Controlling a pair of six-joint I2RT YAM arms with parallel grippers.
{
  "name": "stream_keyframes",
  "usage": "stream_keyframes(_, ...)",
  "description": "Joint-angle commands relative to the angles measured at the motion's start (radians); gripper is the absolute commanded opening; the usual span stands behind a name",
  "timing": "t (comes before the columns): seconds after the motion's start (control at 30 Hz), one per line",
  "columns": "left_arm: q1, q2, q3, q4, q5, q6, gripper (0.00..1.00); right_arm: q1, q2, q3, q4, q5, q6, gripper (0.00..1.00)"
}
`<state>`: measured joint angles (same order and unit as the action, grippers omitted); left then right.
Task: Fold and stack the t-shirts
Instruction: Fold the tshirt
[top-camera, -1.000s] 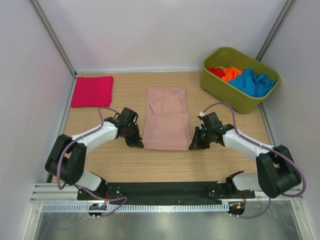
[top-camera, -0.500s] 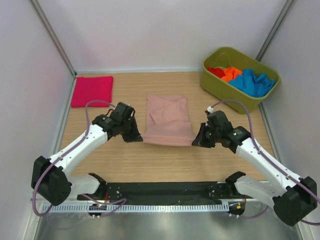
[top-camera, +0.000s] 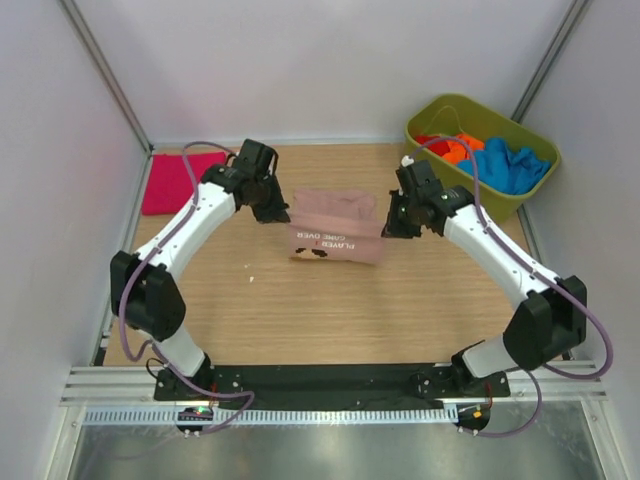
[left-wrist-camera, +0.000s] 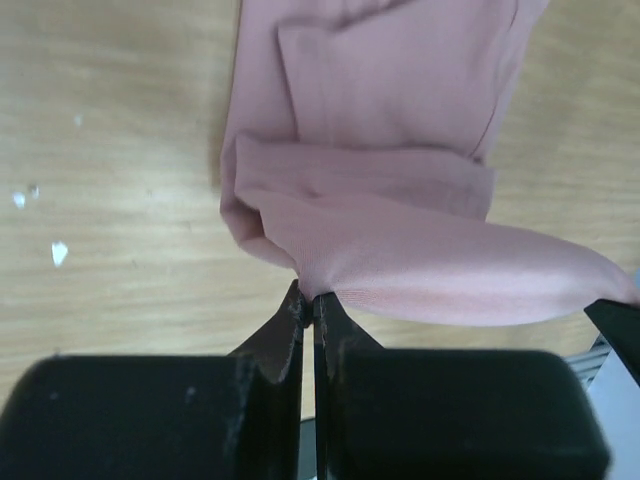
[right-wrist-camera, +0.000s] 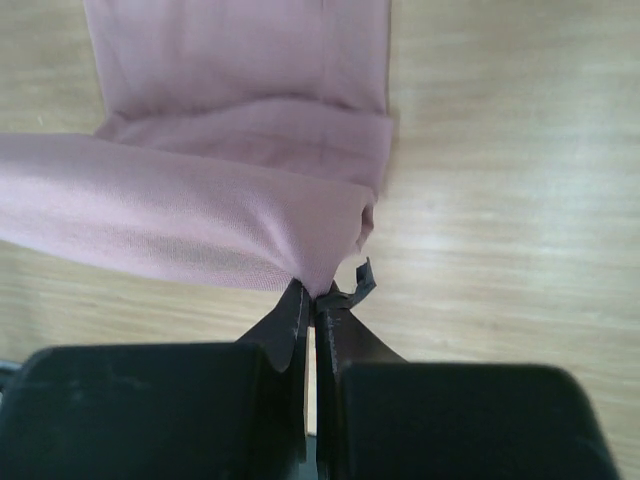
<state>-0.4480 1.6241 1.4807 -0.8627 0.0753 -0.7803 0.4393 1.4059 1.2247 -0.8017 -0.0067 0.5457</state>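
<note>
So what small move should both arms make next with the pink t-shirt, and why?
Probably carry the held edge of the pink t-shirt toward its far edge and lower it there. The left end effector and right end effector are each shut on a corner, and that edge hangs lifted and turned over with the print showing, so the fold is not yet laid flat.

The near half of the light wooden desk (top-camera: 330, 310) lies bare between the left white arm (top-camera: 195, 225) and the right white arm (top-camera: 490, 258); there is room to pass. The dusty-pink cloth t-shirt (top-camera: 335, 228) spans the middle. The folded magenta t-shirt (top-camera: 170, 185) occupies the far left corner, the olive-green plastic tub (top-camera: 455, 185) the far right one. White walls (top-camera: 300, 70) close three sides.
</note>
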Motion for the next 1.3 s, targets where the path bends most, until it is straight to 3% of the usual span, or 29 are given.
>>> stream_keyframes(0.0,0.061,0.080,0.150,-0.035,-0.011,0.047,0.00,-0.059,0.076,0.122,-0.030,0.068,-0.082,0.01)
stream_keyframes(0.4,0.137,0.476,0.567,0.116,0.133,0.041,0.00,-0.154,0.470,0.522,0.005,0.020,-0.178,0.01)
stream_keyframes(0.6,0.173,0.672,0.711,0.172,0.181,0.009,0.00,-0.185,0.657,0.665,0.073,-0.081,-0.205,0.02)
stream_keyframes(0.77,0.218,0.804,0.808,0.350,0.221,-0.026,0.00,-0.212,0.792,0.768,0.142,-0.098,-0.198,0.05)
stream_keyframes(0.87,0.236,0.896,0.843,0.531,0.317,-0.075,0.16,-0.237,0.846,0.808,0.185,-0.093,-0.171,0.11)
stream_keyframes(0.9,0.238,0.916,0.881,0.586,0.386,-0.086,0.31,-0.243,0.846,0.803,0.206,-0.088,-0.167,0.16)
stream_keyframes(0.97,0.238,0.956,0.943,0.591,0.449,-0.077,0.40,-0.244,0.806,0.788,0.219,-0.064,-0.161,0.36)
stream_keyframes(1.0,0.238,0.950,0.958,0.570,0.466,-0.068,0.44,-0.244,0.783,0.745,0.229,-0.068,-0.161,0.38)
stream_keyframes(1.07,0.239,0.877,0.920,0.524,0.422,-0.027,0.46,-0.243,0.695,0.690,0.254,-0.081,-0.158,0.48)
stream_keyframes(1.17,0.239,0.708,0.721,0.490,0.342,0.053,0.46,-0.240,0.610,0.581,0.256,-0.145,-0.144,0.55)
stream_keyframes(1.23,0.236,0.639,0.577,0.490,0.308,0.102,0.46,-0.229,0.545,0.486,0.265,-0.185,-0.139,0.55)
stream_keyframes(1.27,0.232,0.605,0.538,0.491,0.302,0.117,0.46,-0.223,0.532,0.458,0.271,-0.231,-0.138,0.50)
